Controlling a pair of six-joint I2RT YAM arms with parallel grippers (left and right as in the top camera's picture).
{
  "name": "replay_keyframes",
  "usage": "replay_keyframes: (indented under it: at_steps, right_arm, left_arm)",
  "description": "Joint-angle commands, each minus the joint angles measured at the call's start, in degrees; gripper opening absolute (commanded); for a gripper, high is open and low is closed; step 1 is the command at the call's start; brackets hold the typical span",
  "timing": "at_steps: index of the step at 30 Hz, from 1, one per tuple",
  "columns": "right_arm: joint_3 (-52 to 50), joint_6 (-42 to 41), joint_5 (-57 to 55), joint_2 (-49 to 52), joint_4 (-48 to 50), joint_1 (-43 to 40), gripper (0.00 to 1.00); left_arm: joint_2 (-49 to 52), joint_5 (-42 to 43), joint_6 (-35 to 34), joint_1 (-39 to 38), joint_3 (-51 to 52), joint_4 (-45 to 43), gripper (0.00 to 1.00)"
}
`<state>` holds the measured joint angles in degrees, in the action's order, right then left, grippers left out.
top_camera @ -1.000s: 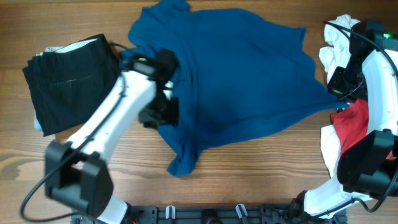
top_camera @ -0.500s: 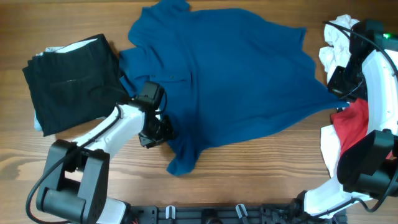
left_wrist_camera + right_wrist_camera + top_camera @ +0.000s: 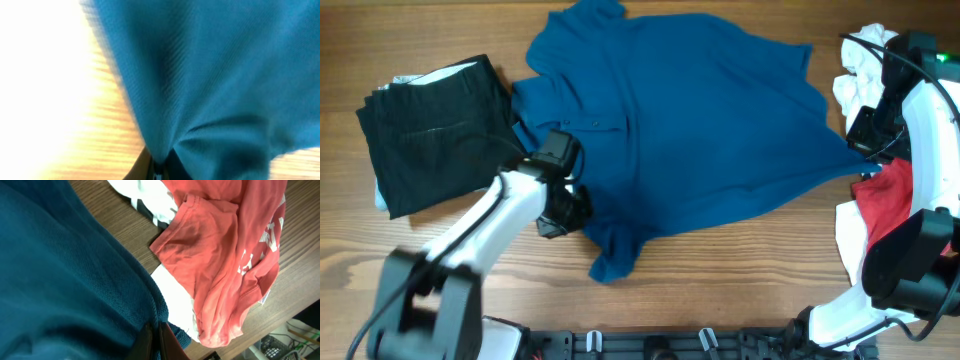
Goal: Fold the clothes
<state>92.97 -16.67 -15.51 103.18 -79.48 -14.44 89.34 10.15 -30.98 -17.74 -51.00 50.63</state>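
So the left gripper (image 3: 564,207) is clamped on the near-left edge of the shirt (image 3: 690,120), and the right gripper (image 3: 858,143) is pinching its right corner by the red top (image 3: 885,205). The shirt's spread across the middle. I'd lift both evenly and keep it taut so the fold lands flat.

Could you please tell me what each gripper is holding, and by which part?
Both hold the blue shirt: the left gripper pinches its left edge, the right gripper its right corner.
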Motion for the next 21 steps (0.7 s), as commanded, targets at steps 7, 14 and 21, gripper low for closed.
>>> replay_keyframes:
  at_steps: [7, 14, 21]
  right_arm:
    - [-0.11, -0.9, -0.7, -0.52, -0.83, -0.2, 0.04]
    - [-0.11, -0.85, 0.09, -0.52, -0.98, -0.2, 0.04]
    - [-0.11, -0.92, 0.11, -0.52, -0.52, -0.2, 0.04]
  left_arm:
    - [-9.25, -18.75, -6.99, -2.34, -14.58, 4.74, 0.04]
    - [7.17, -11.04, -7.02, -8.7, -14.58, -1.7, 0.04]
    - [4.59, -4.17, -8.55, -14.49, -17.42, -10.29, 0.04]
